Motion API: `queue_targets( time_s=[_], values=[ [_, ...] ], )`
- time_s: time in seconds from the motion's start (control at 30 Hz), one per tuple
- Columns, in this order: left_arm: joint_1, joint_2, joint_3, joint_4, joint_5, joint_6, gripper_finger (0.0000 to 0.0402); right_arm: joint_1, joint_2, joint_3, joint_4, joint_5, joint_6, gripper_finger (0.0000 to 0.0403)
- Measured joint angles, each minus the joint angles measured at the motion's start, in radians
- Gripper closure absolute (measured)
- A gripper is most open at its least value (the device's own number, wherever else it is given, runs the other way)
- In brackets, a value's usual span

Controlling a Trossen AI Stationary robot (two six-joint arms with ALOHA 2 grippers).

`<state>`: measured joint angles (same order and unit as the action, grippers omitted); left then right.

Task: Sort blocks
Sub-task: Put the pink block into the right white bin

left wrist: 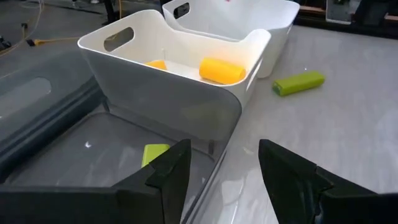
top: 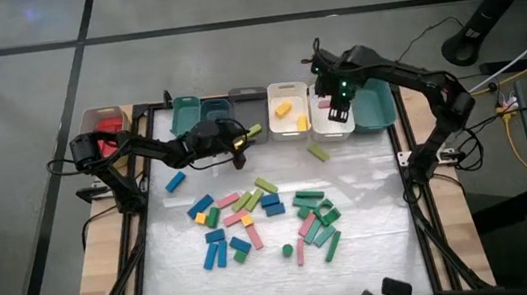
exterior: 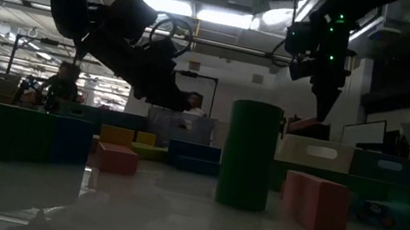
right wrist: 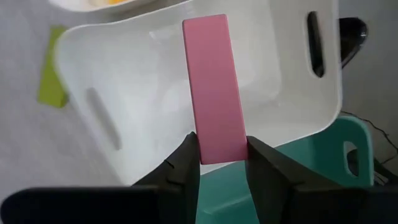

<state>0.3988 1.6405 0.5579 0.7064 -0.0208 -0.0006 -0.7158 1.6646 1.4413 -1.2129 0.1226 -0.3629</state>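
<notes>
Right fingers [right wrist: 221, 163] pinch a flat, smooth pink bar [right wrist: 213, 87] above a glossy white bin [right wrist: 124, 81]; left fingers [left wrist: 224, 174] gape empty over a grey bin [left wrist: 68, 143]

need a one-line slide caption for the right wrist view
Right pincer holds a pink block above an empty white bin, with a teal bin beside it and a lime block on the table.

Backlit dim low view, glare on table [top: 367, 170], bright wrist views
</notes>
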Motion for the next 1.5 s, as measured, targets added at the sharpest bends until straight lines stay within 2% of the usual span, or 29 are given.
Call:
queue_targets(
  time_s=[0.27,0.6,0.8,1.03,1.27,1.37,1.5],
  values=[
    [0.000,0.000,0.000,0.001,0.000,-0.028,0.0224,-0.095,0.000,-0.113,0.199,-0.011,-0.014,0.0290],
    [0.000,0.000,0.000,0.001,0.000,-0.053,0.0224,-0.102,0.000,-0.260,0.251,-0.012,-0.012,0.0290],
    [-0.027,0.000,0.000,0.052,0.000,-0.010,0.0224,-0.103,0.000,-0.276,0.305,-0.013,-0.011,0.0290],
    [-0.106,0.000,0.001,0.133,0.000,0.085,0.0224,-0.103,0.000,-0.276,0.324,-0.077,-0.008,0.0290],
    [-0.188,-0.008,0.001,0.143,0.000,0.085,0.0224,-0.102,0.000,-0.276,0.335,-0.098,-0.007,0.0290],
    [-0.217,-0.035,0.001,0.097,0.000,0.086,0.0224,-0.102,0.000,-0.276,0.335,-0.098,-0.004,0.0290],
    [-0.253,-0.107,0.001,-0.065,0.000,0.042,0.0224,-0.102,0.000,-0.276,0.334,-0.100,-0.004,0.0280]
  ],
)
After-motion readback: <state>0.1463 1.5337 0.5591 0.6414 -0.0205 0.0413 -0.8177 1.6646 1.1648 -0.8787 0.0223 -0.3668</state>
